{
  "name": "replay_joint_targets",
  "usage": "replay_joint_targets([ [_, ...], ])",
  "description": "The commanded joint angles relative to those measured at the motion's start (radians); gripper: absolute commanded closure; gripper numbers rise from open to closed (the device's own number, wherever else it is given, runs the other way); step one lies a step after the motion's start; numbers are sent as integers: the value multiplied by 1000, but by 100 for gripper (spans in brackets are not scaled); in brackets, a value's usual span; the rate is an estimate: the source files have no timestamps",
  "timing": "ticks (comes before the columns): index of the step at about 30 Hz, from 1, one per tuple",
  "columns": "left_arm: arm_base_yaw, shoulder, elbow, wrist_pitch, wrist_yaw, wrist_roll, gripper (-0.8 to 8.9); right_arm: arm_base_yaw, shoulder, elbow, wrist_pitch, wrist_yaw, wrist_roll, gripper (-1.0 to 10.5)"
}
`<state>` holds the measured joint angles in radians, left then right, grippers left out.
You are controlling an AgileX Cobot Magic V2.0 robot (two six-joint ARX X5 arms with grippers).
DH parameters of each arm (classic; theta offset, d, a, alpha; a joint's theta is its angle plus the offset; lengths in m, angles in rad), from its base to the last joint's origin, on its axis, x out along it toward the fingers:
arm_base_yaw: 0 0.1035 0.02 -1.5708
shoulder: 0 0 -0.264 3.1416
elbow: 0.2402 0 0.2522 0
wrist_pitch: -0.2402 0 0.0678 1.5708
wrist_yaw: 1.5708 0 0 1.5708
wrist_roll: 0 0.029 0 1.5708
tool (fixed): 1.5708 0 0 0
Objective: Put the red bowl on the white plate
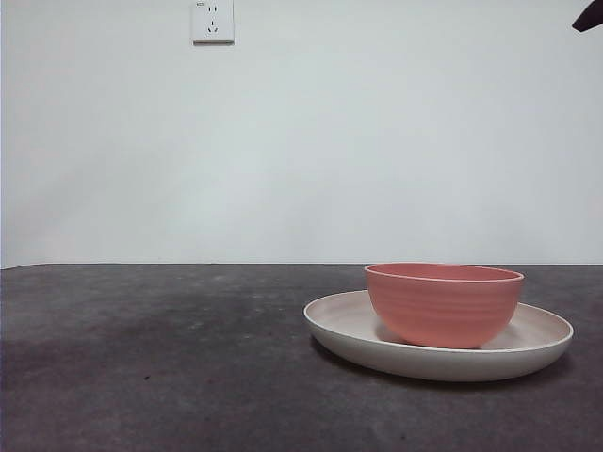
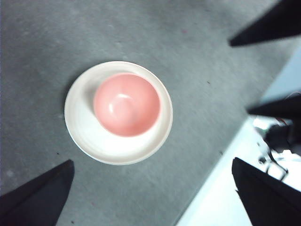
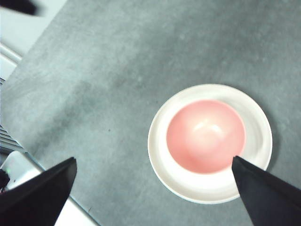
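Overhead only, red bowl interior

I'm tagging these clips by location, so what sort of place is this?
Probably an indoor lab or test bench: a bare dark grey table, a plain white wall with a power socket, and only a red bowl on a white plate.

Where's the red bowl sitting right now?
The red bowl sits upright on the white plate, right of centre in the front view; both wrist views look down on it from above, with neither gripper touching it.
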<state>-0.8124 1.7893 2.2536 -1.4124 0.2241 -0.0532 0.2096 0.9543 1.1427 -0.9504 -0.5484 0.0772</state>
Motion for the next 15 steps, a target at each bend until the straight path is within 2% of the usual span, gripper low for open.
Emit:
replay_joint_targets([
  [1, -35, -85, -59, -23, 0, 46, 158, 5, 6, 19, -11, -1, -8, 296],
  [6, -53, -313, -348, 56, 0, 60, 158, 5, 6, 18, -63, 0, -33, 296],
  [15, -45, -793, -933, 393, 0, -20, 158, 5, 6, 18, -75, -1, -34, 296],
])
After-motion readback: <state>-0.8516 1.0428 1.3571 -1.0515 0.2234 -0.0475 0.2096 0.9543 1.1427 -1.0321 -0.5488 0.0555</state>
